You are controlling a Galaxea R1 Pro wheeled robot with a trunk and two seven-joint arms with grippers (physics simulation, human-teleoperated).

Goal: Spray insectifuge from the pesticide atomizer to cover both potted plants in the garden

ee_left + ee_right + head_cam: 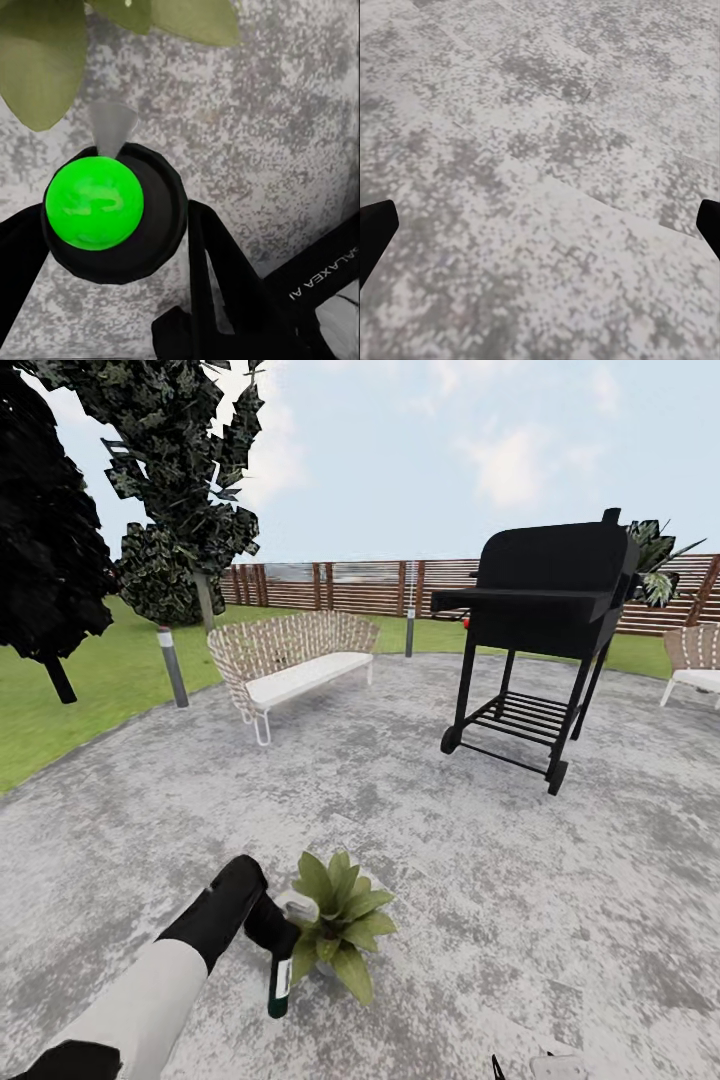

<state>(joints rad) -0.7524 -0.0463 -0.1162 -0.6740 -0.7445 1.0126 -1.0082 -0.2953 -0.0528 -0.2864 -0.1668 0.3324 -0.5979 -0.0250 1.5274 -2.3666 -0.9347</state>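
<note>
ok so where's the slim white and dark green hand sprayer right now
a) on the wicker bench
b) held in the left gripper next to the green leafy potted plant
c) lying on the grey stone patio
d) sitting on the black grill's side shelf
b: the head view shows the left gripper closed around the slim white and dark green hand sprayer, which hangs just beside the leaves of the green potted plant on the grey stone patio.

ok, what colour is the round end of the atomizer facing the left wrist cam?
Bright green, set in a black ring on the atomizer; clearest in the left wrist view.
</note>
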